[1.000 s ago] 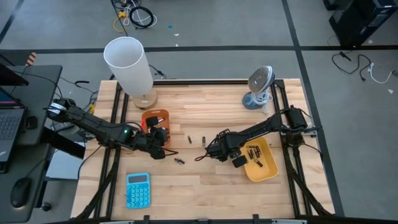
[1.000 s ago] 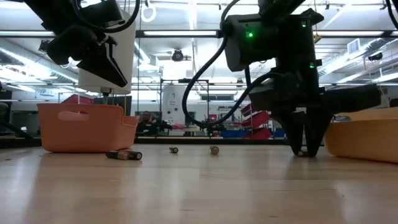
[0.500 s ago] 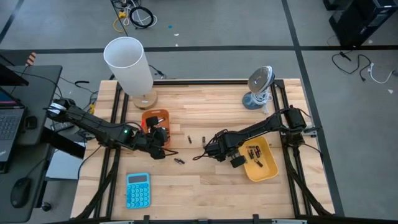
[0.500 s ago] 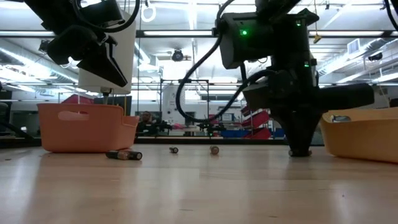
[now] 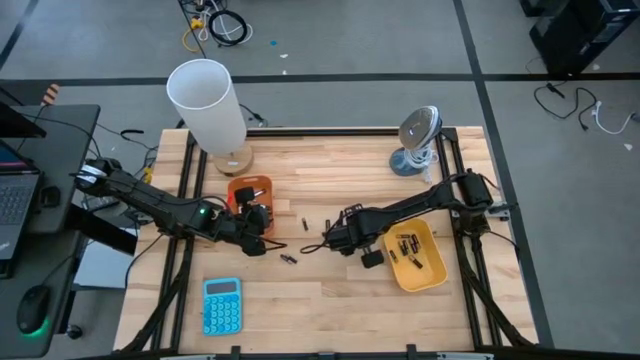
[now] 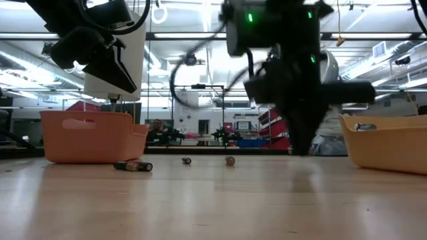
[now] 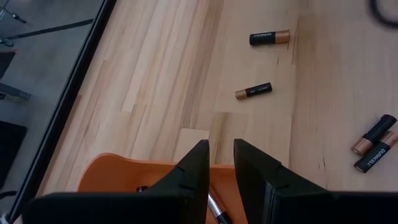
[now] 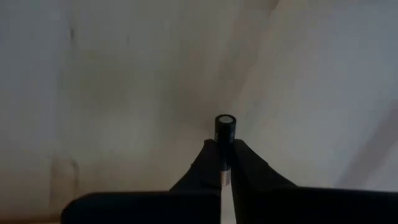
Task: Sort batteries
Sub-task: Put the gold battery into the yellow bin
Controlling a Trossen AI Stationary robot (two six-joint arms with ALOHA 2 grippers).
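Observation:
My right gripper (image 8: 224, 163) points down over the table's middle (image 5: 338, 240), shut on a dark battery (image 8: 224, 132). Loose batteries lie on the wood left of it (image 5: 303, 222) (image 5: 326, 224) (image 5: 288, 259); the low view shows them too (image 6: 133, 166) (image 6: 230, 160). My left gripper (image 7: 221, 155) hangs over the orange tray (image 5: 250, 190), a narrow gap between its fingers with nothing in it. A battery (image 7: 214, 208) lies in that tray. The yellow tray (image 5: 420, 255) at the right holds several batteries. My right gripper pinches the battery's middle between its two fingertips, coming from above and pointing down. The battery lies about level, crosswise to the fingers, with one end (image 8: 224, 119) facing the wrist camera. It seems just clear of the wood.
A white cylinder shade (image 5: 208, 105) stands at the far left, a small fan (image 5: 418, 140) at the far right, and a blue calculator (image 5: 221, 305) near the front edge. More batteries lie beyond the left gripper (image 7: 270, 38) (image 7: 254, 91) (image 7: 375, 142).
My right gripper stood open with a battery lying flat on the table between its fingers. It has shut on that battery, then risen a little and gone toward the table's left, taking the battery along.

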